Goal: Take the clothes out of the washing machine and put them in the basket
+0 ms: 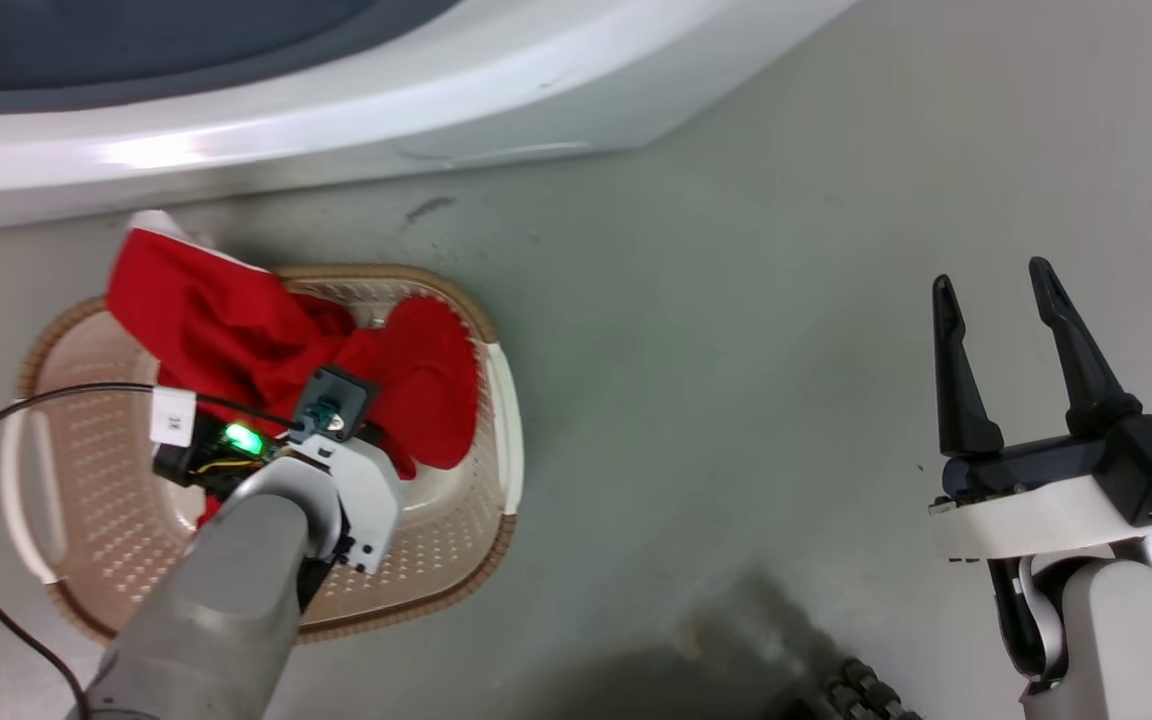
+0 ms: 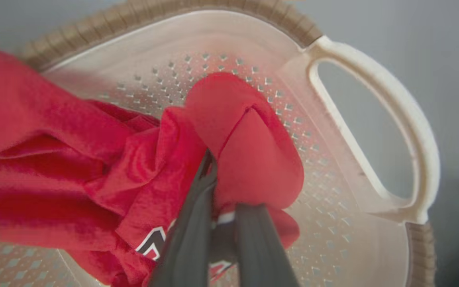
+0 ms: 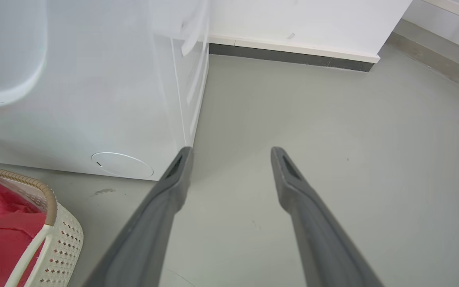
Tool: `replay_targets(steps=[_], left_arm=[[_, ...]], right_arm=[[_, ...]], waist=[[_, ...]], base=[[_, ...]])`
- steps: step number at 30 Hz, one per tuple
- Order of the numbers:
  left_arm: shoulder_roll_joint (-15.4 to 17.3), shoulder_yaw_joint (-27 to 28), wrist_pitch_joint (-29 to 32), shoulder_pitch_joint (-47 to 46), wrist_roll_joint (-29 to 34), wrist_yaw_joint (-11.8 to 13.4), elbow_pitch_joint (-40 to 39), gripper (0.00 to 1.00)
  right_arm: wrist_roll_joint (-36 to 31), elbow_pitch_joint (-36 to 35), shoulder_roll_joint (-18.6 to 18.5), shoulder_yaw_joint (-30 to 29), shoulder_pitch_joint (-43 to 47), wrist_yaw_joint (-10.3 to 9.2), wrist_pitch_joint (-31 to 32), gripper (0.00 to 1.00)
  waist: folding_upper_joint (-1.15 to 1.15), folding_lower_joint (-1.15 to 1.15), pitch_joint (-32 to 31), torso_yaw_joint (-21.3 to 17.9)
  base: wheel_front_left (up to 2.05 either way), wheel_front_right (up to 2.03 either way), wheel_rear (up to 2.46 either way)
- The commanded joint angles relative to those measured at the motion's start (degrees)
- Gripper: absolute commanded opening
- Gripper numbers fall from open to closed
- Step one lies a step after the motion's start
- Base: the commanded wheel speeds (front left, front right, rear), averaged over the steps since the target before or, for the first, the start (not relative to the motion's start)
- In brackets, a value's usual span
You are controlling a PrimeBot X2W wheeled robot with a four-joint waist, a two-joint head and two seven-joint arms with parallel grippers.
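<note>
Where the white front of the washing machine (image 1: 336,110) comes down, the floor (image 1: 736,400) is smooth grey-green, matt, with a dark scuff just in front of the machine. Right wrist view: white wall with a dark skirting strip at the far end; a round cover (image 3: 122,164) sits low on the machine's front.

The basket (image 1: 501,420) stands on the floor just in front of the machine, on the robot's left. Its long axis runs across the head view, roughly parallel to the machine's front, with a white handle at each end.

The clothes (image 1: 236,320) are red and bunched. They lie in the basket's far half, with the long axis running diagonally from the far-left rim down toward the right handle. The upper-left end drapes over the rim on the machine's side. A black-and-white printed edge shows near the fingers in the left wrist view.

Left claw (image 2: 229,187): inside the basket, pointing down, fingers drawn close together and pinching a fold of the red fabric.

Right claw (image 1: 991,275): over bare floor well to the right of the basket, fingers spread wide, nothing between them, pointing toward the machine's corner.
</note>
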Motion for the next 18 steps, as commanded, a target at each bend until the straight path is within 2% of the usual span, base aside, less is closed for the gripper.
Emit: replay_targets(steps=[1,11,12,13,18], left_arm=[[0.6,0.0,-0.4,-1.2,0.1,0.0,1.0,0.00],[0.8,1.3,0.0,-4.4,-1.5,2.4,8.9,0.00],[0.7,1.3,-0.1,-4.5,-1.5,2.4,9.1,0.39],[0.6,1.3,-0.2,-4.5,-1.6,2.7,9.3,1.00],[-0.2,0.9,-0.5,-3.0,-1.8,2.7,9.7,1.00]], right_arm=[[0.5,-0.5,0.1,0.3,-1.3,-0.06,-0.1,1.00],[2.7,-1.4,0.1,1.4,-2.5,-0.06,-0.1,1.00],[2.7,-1.4,0.1,1.4,-2.6,-0.06,-0.1,1.00],[2.6,-1.3,0.1,1.4,-2.6,-0.06,-0.1,1.00],[2.1,-0.7,0.1,1.0,-2.7,-0.06,-0.1,1.00]], waist=[[0.00,-0.01,3.0,-2.7],[0.00,-0.01,6.2,-5.1],[0.00,-0.01,6.3,-5.1],[0.00,-0.01,6.2,-5.1],[0.00,-0.01,4.0,-4.3]], base=[[0.00,0.00,0.00],[0.00,0.00,0.00],[0.00,0.00,0.00],[0.00,0.00,0.00],[0.00,0.00,0.00]])
